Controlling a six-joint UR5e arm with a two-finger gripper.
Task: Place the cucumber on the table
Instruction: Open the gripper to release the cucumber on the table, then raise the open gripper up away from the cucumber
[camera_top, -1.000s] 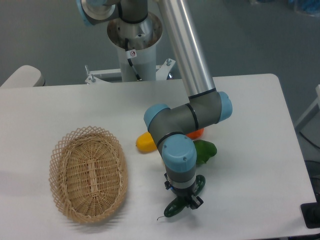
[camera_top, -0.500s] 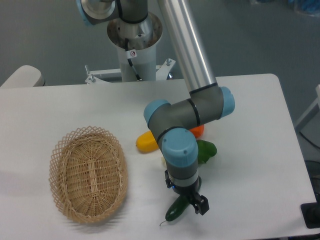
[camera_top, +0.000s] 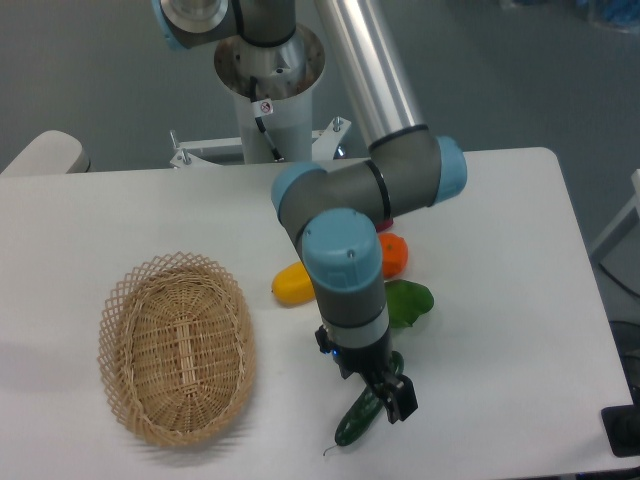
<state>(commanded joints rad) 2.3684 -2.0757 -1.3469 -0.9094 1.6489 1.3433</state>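
cucumber (camera_top: 357, 420) on table (camera_top: 500, 330) | claw (camera_top: 388, 398) above, grip open | basket (camera_top: 177, 345) left

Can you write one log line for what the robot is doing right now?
gripper: high over dark green bumpy toy cucumber | cucumber: lying on white table | grip: open | empty oval wicker basket: left

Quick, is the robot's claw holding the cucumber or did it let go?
Gripper: right over the cucumber lying on the table; it is open.
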